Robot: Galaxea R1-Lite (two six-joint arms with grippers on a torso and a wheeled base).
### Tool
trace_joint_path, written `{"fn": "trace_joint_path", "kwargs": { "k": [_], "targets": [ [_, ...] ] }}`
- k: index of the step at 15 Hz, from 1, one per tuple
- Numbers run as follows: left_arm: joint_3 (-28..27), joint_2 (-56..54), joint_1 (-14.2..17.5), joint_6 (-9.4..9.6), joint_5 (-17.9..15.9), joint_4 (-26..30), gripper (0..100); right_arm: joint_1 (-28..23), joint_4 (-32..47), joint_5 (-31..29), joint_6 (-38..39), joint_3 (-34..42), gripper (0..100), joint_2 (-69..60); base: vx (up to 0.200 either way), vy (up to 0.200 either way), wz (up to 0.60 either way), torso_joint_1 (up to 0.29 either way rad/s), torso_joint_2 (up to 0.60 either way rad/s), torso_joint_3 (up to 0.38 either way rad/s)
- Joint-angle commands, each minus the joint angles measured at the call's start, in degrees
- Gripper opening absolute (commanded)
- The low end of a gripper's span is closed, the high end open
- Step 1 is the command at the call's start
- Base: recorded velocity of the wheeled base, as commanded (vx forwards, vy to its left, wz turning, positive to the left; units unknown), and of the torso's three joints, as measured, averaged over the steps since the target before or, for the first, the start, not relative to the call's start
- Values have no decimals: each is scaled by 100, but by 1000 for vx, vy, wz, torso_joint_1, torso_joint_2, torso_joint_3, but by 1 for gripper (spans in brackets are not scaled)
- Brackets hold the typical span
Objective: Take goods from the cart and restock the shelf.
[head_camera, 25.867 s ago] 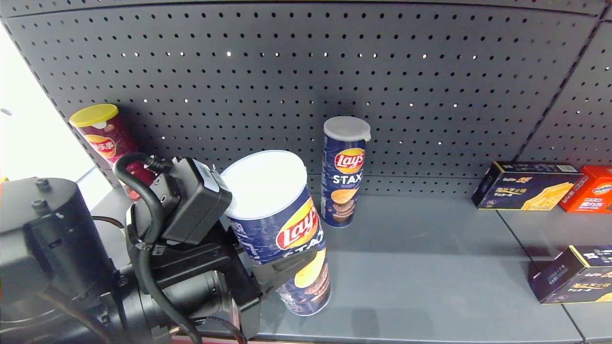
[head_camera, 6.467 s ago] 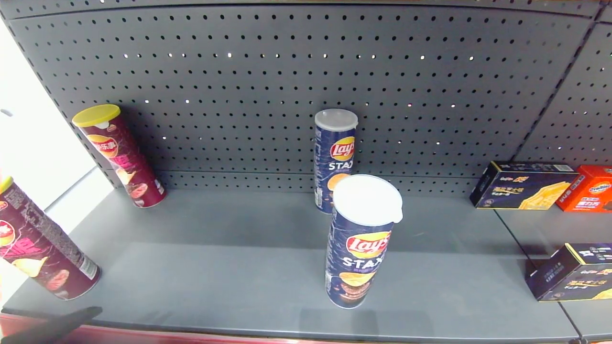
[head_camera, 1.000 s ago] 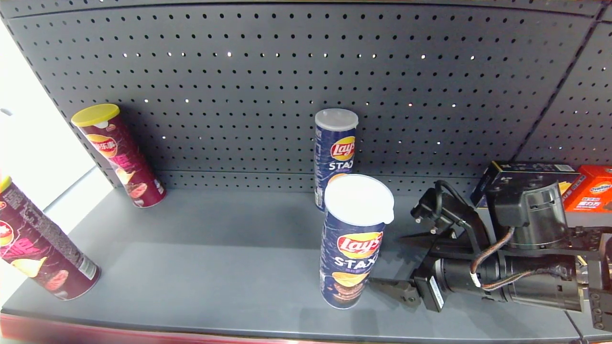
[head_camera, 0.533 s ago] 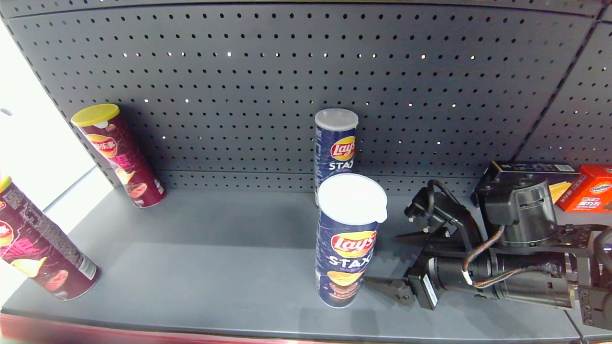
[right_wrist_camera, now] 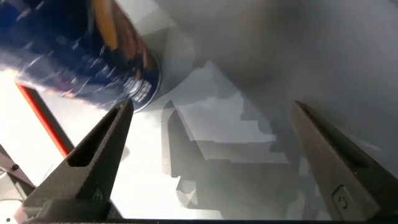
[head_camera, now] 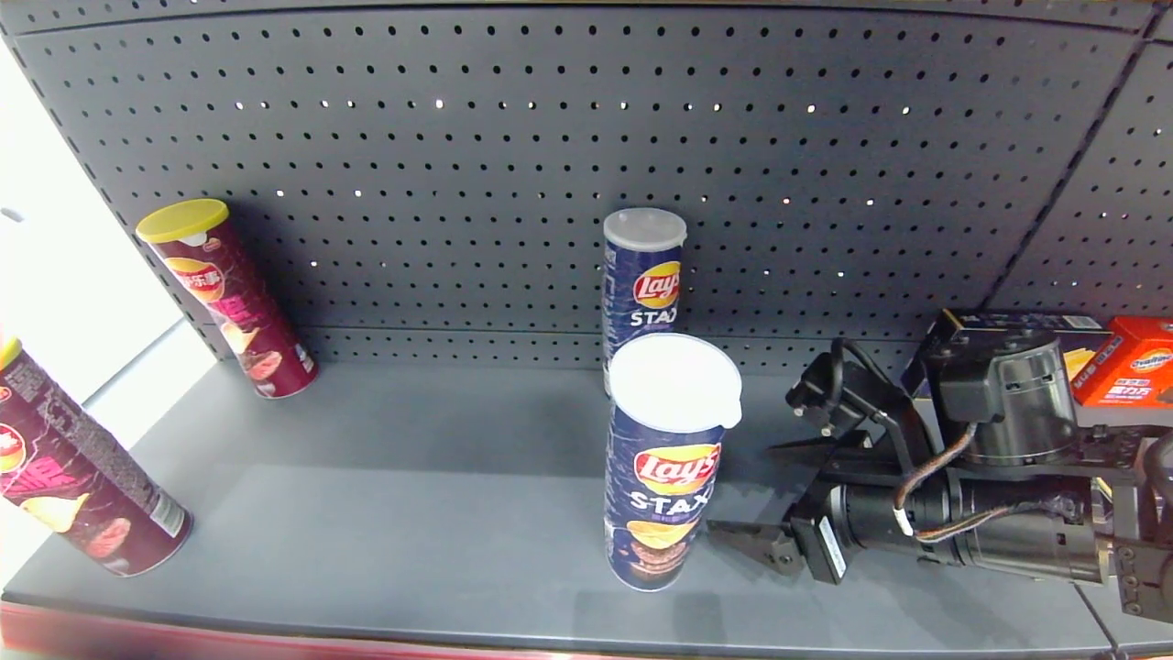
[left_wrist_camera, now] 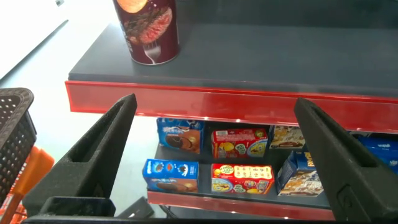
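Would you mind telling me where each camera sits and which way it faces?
Head view: on the robot's head, facing forward and down at the shelf; right gripper and arm show beside the front blue can.
Left wrist view: on that wrist, before the shelf, facing its red front edge and boxes underneath; open left gripper frames it.
Right wrist view: on that wrist, low over the shelf, facing the front blue can's base; open right gripper shows.
Shared: head and right wrist views both show that can.
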Motion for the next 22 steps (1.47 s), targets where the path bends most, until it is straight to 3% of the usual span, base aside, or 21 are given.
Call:
{"fn": "trace_joint_path", "kwargs": {
  "k": [1,11,14,18,22],
  "targets": [
    [1,9,9,-2,2,-2,100,21,-4,1,-2,-79,100,47,0,0,0,0,0,0],
    [1,9,0,-2,2,-2,100,65,-4,1,-2,-70,100,100,0,0,0,0,0,0],
    [1,9,9,-2,-7,-2,100,-242,-13,1,24,-44,100,-208,0,0,0,0,0,0],
    [1,9,0,-2,-7,-2,100,-1543,-311,19,24,53,100,-1667,0,0,0,0,0,0],
    [1,9,0,-2,-95,7,100,-3072,-267,72,16,1459,100,-3934,0,0,0,0,0,0]
  ]
}}
